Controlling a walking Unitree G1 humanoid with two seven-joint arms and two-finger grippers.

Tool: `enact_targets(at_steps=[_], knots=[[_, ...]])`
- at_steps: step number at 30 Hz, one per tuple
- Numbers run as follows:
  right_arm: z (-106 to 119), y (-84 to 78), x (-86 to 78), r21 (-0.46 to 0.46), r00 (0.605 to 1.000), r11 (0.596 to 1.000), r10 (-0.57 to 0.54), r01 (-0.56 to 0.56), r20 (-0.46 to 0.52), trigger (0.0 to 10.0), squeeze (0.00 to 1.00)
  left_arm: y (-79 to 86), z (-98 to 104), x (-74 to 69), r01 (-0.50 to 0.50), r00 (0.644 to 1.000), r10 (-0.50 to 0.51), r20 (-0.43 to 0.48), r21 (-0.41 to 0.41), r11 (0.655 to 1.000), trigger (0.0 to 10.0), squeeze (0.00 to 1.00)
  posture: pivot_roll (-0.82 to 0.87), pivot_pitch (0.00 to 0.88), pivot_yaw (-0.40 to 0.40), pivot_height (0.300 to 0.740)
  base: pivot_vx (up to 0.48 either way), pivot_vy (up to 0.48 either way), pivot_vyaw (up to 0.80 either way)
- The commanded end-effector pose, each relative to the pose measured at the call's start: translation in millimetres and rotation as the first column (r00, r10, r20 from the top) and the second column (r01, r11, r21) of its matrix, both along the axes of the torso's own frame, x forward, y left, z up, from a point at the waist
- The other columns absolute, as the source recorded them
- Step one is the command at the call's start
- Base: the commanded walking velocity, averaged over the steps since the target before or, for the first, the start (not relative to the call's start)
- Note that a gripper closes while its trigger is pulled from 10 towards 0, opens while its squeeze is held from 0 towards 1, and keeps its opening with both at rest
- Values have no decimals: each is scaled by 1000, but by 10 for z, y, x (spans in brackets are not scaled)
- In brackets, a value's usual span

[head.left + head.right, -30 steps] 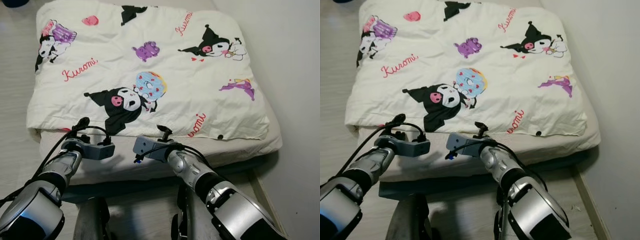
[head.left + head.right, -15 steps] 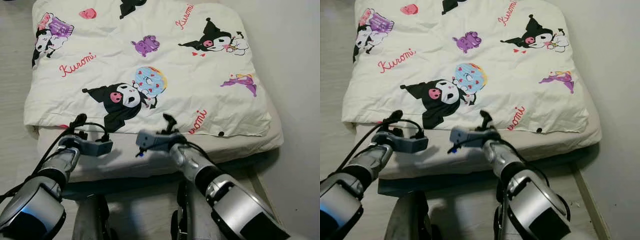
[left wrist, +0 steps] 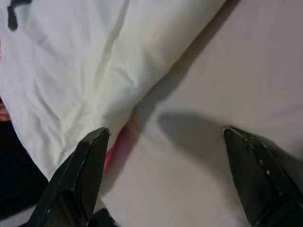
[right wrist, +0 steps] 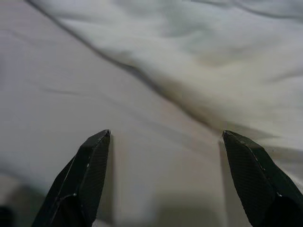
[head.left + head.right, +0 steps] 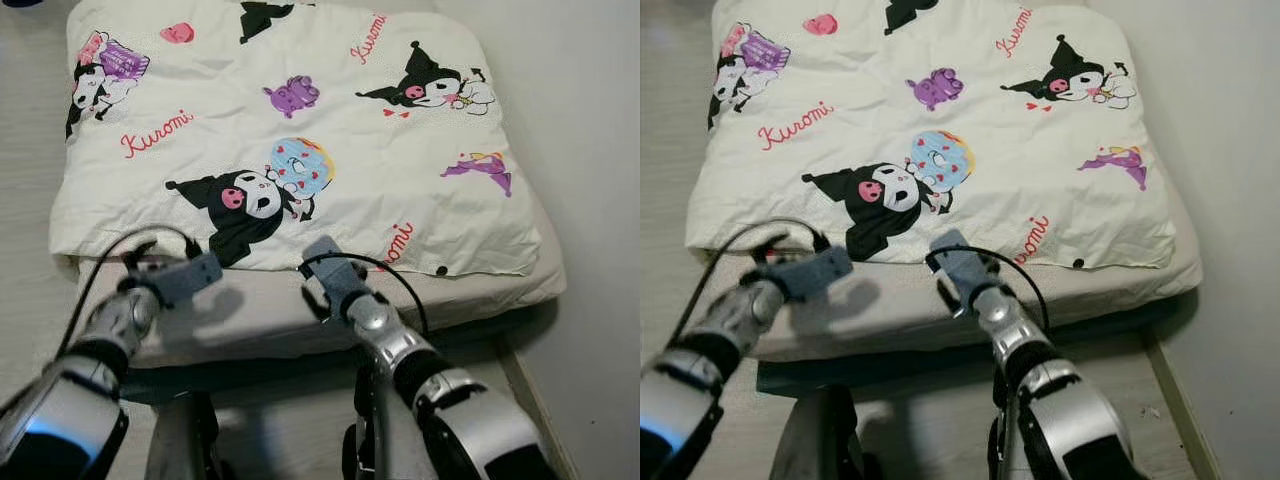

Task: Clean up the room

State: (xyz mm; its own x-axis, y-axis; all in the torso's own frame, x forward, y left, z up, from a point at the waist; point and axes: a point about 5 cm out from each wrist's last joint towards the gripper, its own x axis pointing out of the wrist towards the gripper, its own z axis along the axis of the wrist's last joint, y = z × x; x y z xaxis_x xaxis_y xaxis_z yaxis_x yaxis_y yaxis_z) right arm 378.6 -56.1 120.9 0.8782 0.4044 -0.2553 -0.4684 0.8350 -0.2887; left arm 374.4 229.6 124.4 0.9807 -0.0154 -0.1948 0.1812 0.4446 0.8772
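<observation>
Low bed (image 5: pixel 300 320) against the wall (image 5: pixel 590 150), cartoon-print quilt (image 5: pixel 300 130) spread on top; left gripper (image 3: pixel 163 142) and right gripper (image 4: pixel 165 142) over its near edge, jaws wide apart, empty.

Head eyes look steeply down on the quilt (image 5: pixel 300 140); both wrist cameras sit close over its near edge.

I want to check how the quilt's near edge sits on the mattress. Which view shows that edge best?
The left eye view: the quilt shows whole, its near edge lying just short of the mattress front. The right eye view shows the same. Each wrist view gives a close patch of that edge, beyond the open left end effector and right end effector.
</observation>
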Motion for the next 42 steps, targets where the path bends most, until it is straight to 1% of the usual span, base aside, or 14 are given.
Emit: enact_targets(at_steps=[1, 4, 5, 6, 7, 9, 11, 13, 14, 15, 18, 24, 32, 42], knots=[[-110, -4, -63, 72, 999, 997, -7, 10, -44, 10000, 0, -87, -296, -180, 69, 994, -77, -79, -105, 992, 10000, 0, -51, 282, -36, 562, 0, 0, 0], [-145, -36, -81, 133, 998, 990, -27, 35, -65, 10000, 0, -145, -336, -254, 96, 993, -107, -48, -195, 976, 10000, 0, -43, 270, -36, 562, 0, 0, 0], [-160, -71, -90, 171, 997, 984, -48, 59, -65, 10000, 0, -192, -327, -304, 110, 993, -115, 0, -283, 953, 10000, 0, -37, 261, -37, 562, 0, 0, 0], [-161, -113, -96, 214, 996, 973, -69, 80, -57, 10000, 0, -244, -286, -348, 89, 996, -75, 49, -450, 889, 10000, 0, -32, 250, -37, 562, 0, 0, 0], [-161, -113, -96, 214, 996, 973, -69, 80, -57, 10000, 0, -244, -286, -348, 89, 996, -75, 49, -450, 889, 10000, 0, -32, 250, -37, 562, 0, 0, 0], [-134, -216, -100, 324, 993, 939, -109, 115, -37, 10000, 0, -222, -175, -392, 27, 990, 72, 118, -676, 737, 10000, 0, -28, 234, -38, 562, 0, 0, 0], [-134, -216, -100, 324, 993, 939, -109, 115, -37, 10000, 0, -222, -175, -392, 27, 990, 72, 118, -676, 737, 10000, 0, -28, 234, -38, 562, 0, 0, 0], [-155, -323, -134, 390, 988, 908, -155, 153, -26, 10000, 0, -100, -172, -419, -82, 955, 281, 93, -830, 552, 10000, 0, -27, 230, -42, 562, 0, 0, 0], [-155, -323, -134, 390, 988, 908, -155, 153, -26, 10000, 0, -100, -172, -419, -82, 955, 281, 93, -830, 552, 10000, 0, -27, 230, -42, 562, 0, 0, 0], [-190, -381, -172, 387, 982, 905, -189, 176, -3, 10000, 0, -75, -205, -447, -113, 936, 342, 83, -850, 515, 10000, 0, -27, 224, -45, 562, 0, 0, 0], [-305, -506, -258, 390, 968, 891, -253, 233, -1, 10000, 0, -119, -255, -483, -128, 919, 385, 89, -854, 504, 10000, 0, -25, 226, -42, 562, 0, 0, 0], [-397, -556, -354, 438, 973, 871, -225, 221, -45, 10000, 0, -224, -251, -552, -127, 923, 377, 81, -859, 496, 10000, 0, -27, 225, -41, 562, 0, 0, 0], [-453, -561, -466, 466, 979, 863, -196, 195, -47, 10000, 0, -416, -224, -647, -79, 953, 288, 95, -840, 537, 10000, 0, -29, 213, -40, 587, 0, 0, 0], [-474, -543, -516, 460, 983, 869, -177, 181, -52, 10000, 0, -475, -268, -694, -85, 961, 264, 77, -828, 555, 10000, 0, -34, 187, -41, 617, 0, 0, 0]])
